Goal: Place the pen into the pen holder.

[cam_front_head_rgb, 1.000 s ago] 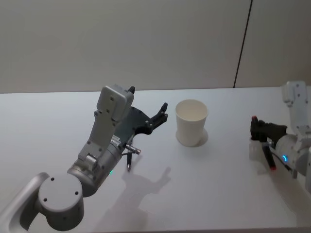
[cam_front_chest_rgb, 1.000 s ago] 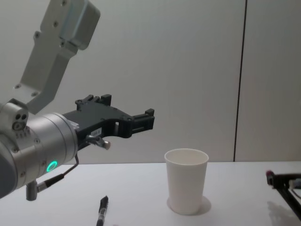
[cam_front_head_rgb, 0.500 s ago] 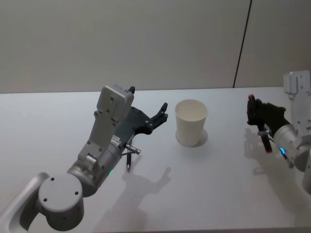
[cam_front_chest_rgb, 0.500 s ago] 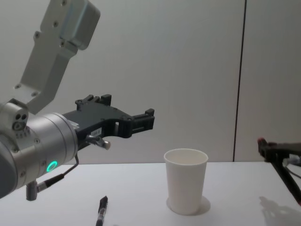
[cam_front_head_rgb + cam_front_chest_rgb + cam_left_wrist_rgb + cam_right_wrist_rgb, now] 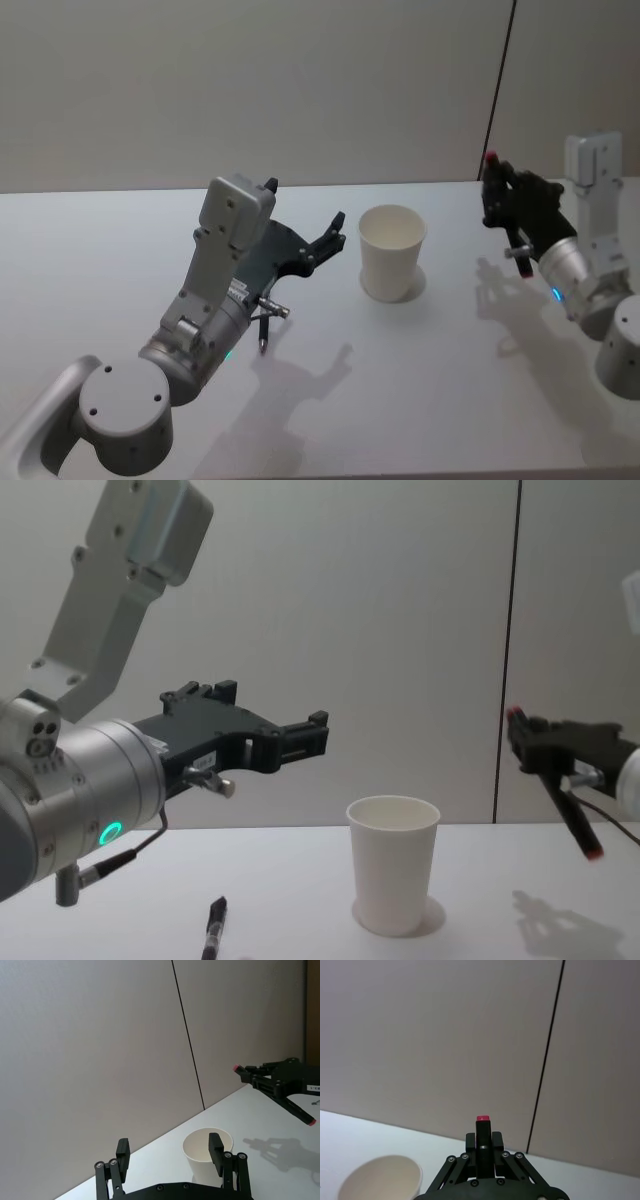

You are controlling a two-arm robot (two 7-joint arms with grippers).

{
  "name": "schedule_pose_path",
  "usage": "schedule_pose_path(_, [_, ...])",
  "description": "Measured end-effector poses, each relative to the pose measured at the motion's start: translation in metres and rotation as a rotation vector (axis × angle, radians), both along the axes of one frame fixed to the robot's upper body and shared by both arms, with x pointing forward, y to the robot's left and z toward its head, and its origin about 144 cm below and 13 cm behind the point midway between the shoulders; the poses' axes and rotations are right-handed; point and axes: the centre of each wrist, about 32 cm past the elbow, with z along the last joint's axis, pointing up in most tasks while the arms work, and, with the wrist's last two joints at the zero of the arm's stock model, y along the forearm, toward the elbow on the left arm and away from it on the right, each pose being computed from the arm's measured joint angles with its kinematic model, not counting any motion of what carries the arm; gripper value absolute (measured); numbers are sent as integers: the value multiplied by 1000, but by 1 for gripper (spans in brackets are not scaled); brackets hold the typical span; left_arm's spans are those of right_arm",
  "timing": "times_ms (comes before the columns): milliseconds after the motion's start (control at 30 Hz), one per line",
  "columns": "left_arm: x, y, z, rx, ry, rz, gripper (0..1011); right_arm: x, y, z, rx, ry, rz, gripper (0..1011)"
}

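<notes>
Since a second ago the right gripper has risen off the table and come nearer the pen holder, clamped on the tilted, red-tipped pen. Spread wide, the left gripper hovers left of the holder, which stands mid-table nearer the far edge. A second pen lies toward the left edge.

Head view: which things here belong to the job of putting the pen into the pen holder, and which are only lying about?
Belong to the job: pen with red ends, gripped by the right tool; white pen holder, upright on the table.
Lying about: second pen, flat on the table near the left arm; left tool, open and holding nothing.
</notes>
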Motion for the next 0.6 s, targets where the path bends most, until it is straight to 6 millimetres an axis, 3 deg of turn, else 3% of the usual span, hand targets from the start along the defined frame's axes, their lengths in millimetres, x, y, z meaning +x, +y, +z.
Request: schedule_pose_path(600, [0, 0, 0, 0, 0, 0, 1000, 31, 42, -7, 36, -266, 102, 178])
